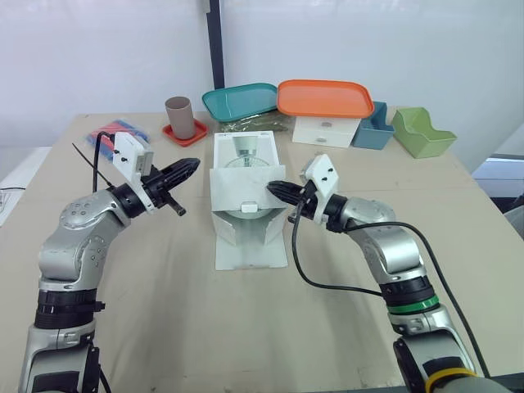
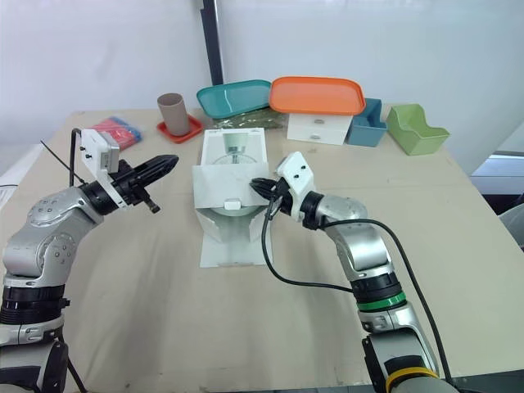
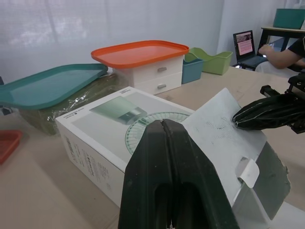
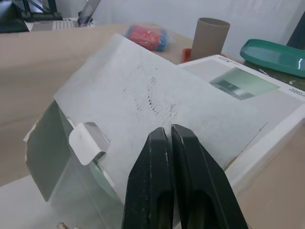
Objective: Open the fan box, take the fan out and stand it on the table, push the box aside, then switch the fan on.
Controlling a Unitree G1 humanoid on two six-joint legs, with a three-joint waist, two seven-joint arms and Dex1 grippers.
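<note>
**Q:** Closest to the viewer, what was there?

**A:** Two robot arms reached over a pale counter point(image 1: 164, 311). On the left, the left claw point(image 1: 190, 165) hovered clenched on nothing, just beside the fan box point(image 1: 243, 154) and not touching it.

**Q:** And the box?

**A:** It was white and lay flat mid-counter, with its near end opened. The lower flap point(image 1: 250, 241) lay down on the counter and the upper flap point(image 1: 237, 184) stood half raised. A round pale shape in the mouth was most likely the fan point(image 1: 246, 216), not yet taken out.

**Q:** The right side?

**A:** The right claw point(image 1: 273, 188) had its fingers pressed together, tips against the upper flap's right edge, with nothing between them.

**Q:** Anything behind?

**A:** Along the far edge stood a brown cup point(image 1: 179, 117), a teal tray point(image 1: 241, 100), an orange tray point(image 1: 325, 98), a blue bin point(image 1: 372, 128) and a green bin point(image 1: 422, 133), all well apart from the work.

**Q:** Which step was this?

**A:** Opening the box, I judged. Next, the upper flap needed pushing fully back. Then one claw had to spread and reach in for the fan while the other steadied the box.
</note>
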